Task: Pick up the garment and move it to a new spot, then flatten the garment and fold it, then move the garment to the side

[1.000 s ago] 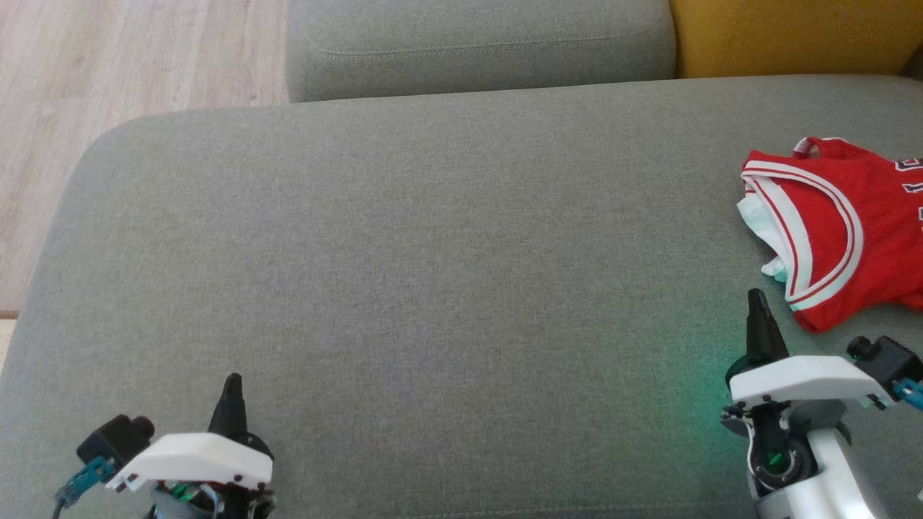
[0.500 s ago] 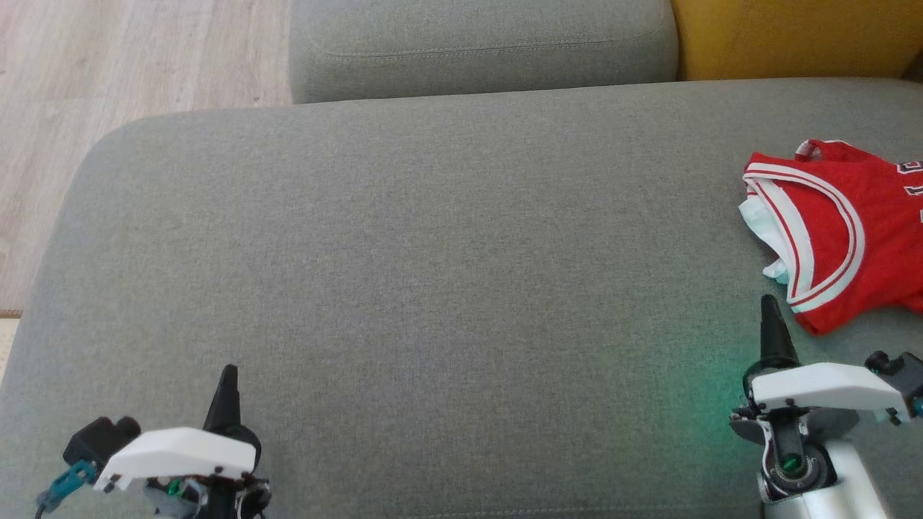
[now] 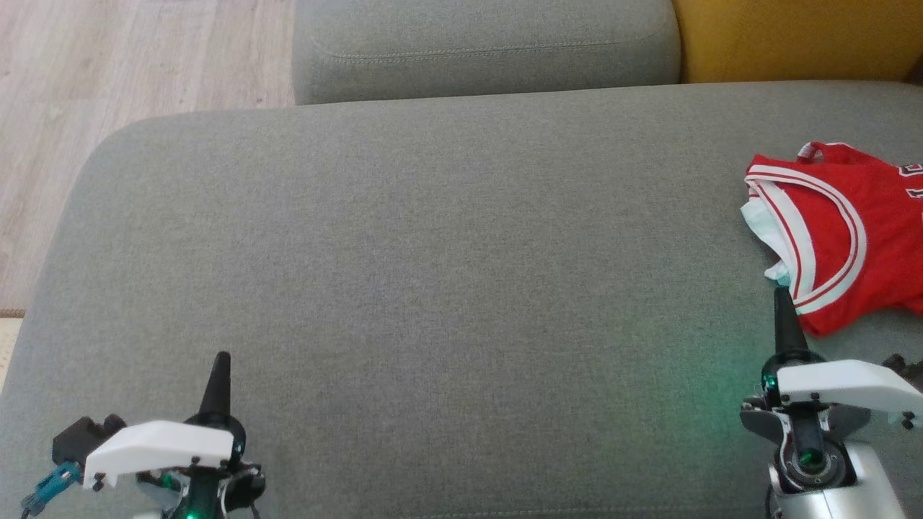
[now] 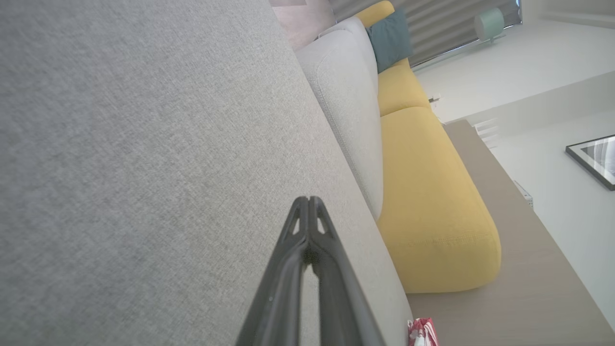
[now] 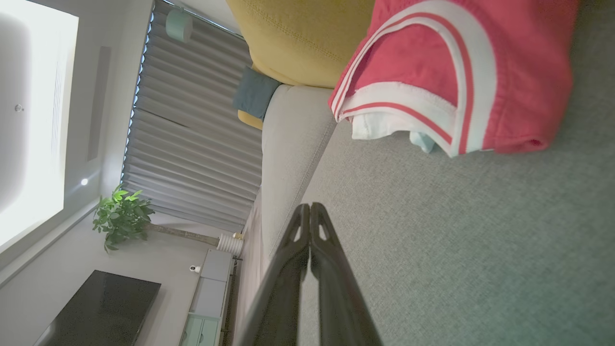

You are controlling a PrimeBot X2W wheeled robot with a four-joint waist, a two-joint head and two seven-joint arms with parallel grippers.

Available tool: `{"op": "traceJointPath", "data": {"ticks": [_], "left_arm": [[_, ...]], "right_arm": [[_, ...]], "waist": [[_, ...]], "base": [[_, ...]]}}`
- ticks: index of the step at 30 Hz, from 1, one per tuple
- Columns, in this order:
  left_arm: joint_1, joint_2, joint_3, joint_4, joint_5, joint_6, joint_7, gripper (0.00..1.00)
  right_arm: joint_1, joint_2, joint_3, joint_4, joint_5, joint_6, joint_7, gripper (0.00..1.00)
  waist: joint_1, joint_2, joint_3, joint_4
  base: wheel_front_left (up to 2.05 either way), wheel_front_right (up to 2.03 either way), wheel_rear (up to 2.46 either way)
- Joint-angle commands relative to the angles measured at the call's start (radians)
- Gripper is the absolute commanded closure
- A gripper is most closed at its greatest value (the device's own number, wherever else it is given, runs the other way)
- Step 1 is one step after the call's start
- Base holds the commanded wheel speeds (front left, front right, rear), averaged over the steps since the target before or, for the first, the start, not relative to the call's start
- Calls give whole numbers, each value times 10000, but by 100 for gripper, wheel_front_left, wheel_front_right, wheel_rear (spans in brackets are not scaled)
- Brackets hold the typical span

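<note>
The right claw (image 3: 780, 297) has its two dark fingers pressed together with nothing between them, and the left claw (image 3: 221, 358) is the same. Both hover low over the grey sofa seat (image 3: 433, 274).

The garment (image 3: 840, 231), a red jersey with white trim, lies crumpled just ahead of the right claw's tip and a little to its right. It is well apart from the left claw, far off to that claw's right.

The main risk is going in with the fingers together. They would shove the cloth along the seat instead of taking it, so they likely need to part first. A bite on the white-trimmed edge alone could lift only one layer and leave the rest hanging twisted, since a pale inner layer pokes out beneath the trim. Pressing too deep could also pinch the seat fabric.

The jersey's trimmed opening faces back toward the left claw. Its long axis seems to run sideways, away to the right of the right claw, though its far end passes beyond the head view's edge
</note>
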Motion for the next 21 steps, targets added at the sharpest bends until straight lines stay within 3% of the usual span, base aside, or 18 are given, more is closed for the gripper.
{"op": "traceJointPath", "data": {"ticks": [1, 21], "left_arm": [[-541, 145, 303, -410, -243, -91, 48, 100], [-694, 174, 689, -726, -2740, -472, 652, 100]], "right_arm": [[-91, -42, 102, -444, 258, -7, 69, 100], [276, -40, -186, -1276, 2647, -8, 673, 100]], "waist": [[0, 0, -2, 3], [0, 0, -54, 66]], "base": [[0, 0, 0], [0, 0, 0]]}}
